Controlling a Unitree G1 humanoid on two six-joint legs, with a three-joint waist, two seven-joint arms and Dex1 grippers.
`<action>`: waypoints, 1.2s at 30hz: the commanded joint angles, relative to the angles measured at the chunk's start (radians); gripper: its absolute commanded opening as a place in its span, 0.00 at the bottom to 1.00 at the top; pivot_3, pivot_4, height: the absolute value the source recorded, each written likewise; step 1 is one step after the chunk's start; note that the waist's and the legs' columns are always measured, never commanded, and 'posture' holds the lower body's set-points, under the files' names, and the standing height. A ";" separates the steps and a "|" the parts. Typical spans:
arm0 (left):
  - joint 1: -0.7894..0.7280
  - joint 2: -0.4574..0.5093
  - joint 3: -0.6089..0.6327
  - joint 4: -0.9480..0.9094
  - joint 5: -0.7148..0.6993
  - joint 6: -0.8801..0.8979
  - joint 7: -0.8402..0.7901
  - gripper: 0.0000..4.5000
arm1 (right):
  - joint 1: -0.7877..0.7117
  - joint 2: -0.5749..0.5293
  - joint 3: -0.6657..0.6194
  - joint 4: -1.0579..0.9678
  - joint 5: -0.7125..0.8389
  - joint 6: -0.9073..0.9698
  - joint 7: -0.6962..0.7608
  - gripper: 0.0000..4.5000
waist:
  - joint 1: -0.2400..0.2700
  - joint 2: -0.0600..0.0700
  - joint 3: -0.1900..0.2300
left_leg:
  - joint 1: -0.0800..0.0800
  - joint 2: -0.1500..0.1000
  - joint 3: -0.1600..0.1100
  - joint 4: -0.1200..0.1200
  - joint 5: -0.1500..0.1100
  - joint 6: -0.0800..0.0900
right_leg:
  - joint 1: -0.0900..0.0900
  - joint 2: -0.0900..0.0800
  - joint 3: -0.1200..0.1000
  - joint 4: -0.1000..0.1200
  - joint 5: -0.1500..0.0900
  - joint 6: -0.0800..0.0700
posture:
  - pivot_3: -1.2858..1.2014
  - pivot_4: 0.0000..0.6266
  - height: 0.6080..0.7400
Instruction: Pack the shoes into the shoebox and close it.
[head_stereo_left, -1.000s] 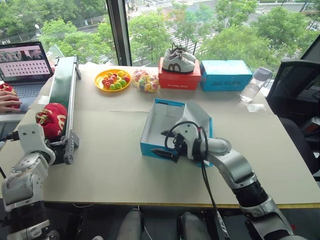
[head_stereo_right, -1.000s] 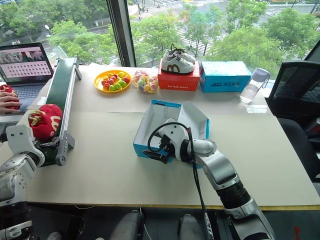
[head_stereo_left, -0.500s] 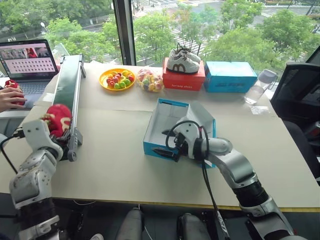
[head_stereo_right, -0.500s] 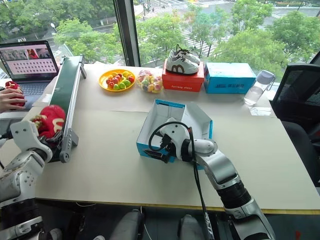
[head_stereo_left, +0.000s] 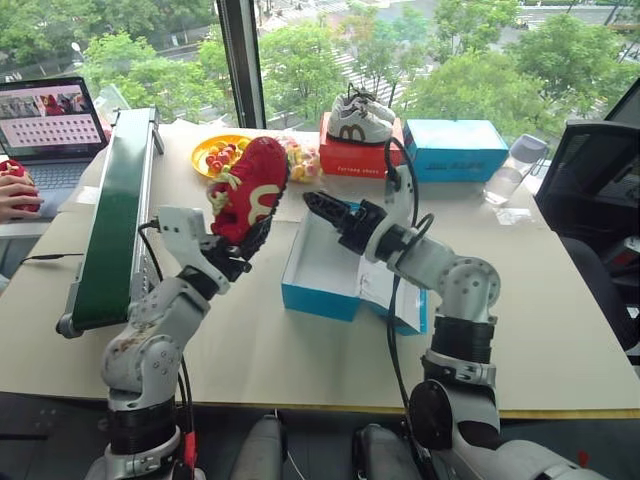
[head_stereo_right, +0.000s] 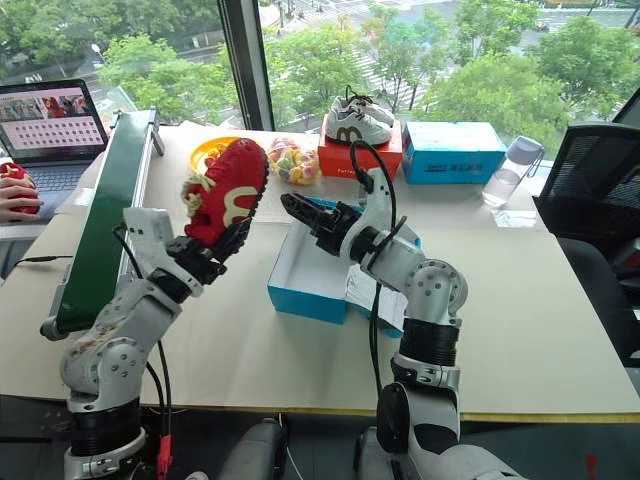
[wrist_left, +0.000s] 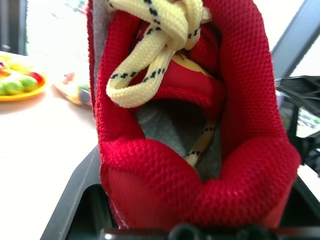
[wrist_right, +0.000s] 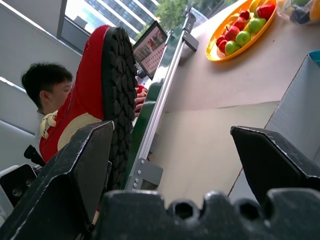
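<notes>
While the left gripper (head_stereo_left: 232, 262) pinches a red shoe (head_stereo_left: 248, 190) by its heel end and holds it up off the table (head_stereo_left: 560, 330), toe pointing up and black sole facing the right arm, the right gripper (head_stereo_left: 322, 212) hangs above the shoebox (head_stereo_left: 318, 292) with its fingers spread wide, nothing between them. Shoe sits left of the box, just beside the right fingertips, not touching them. Shoebox is open on the table, white inside showing, nothing visible in it, lid folded out to the right under the right forearm. Green conveyor (head_stereo_left: 110, 210) runs along the left side. A person's hand (head_stereo_left: 18, 196) at the laptop (head_stereo_left: 48, 112) holds another red item, too small to identify.
</notes>
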 joint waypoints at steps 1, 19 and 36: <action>-0.025 0.003 -0.004 -0.032 -0.024 -0.024 -0.009 0.55 | -0.003 0.040 -0.004 -0.059 0.073 0.014 -0.047 1.00 | -0.005 0.000 0.000 | 0.000 0.000 0.000 0.000 0.000 0.000 | 0.000 0.000 0.000 0.000 0.000 0.000 | 0.52 0.24 1.00; -0.021 -0.041 -0.153 -0.077 -0.044 0.007 -0.017 0.55 | 0.034 0.044 0.082 -0.064 0.149 -0.073 -0.125 0.77 | -0.009 0.000 0.000 | -0.002 0.001 0.000 0.000 0.000 0.000 | -0.003 0.002 0.001 0.000 0.000 0.000 | 0.52 0.24 1.00; -0.011 -0.011 -0.205 -0.071 -0.001 -0.005 -0.028 0.77 | 0.037 0.045 0.110 -0.059 0.197 -0.098 -0.114 0.05 | -0.008 0.000 0.000 | -0.004 0.001 0.000 0.000 0.000 0.000 | -0.004 0.002 0.002 0.000 0.000 0.000 | 0.52 0.24 1.00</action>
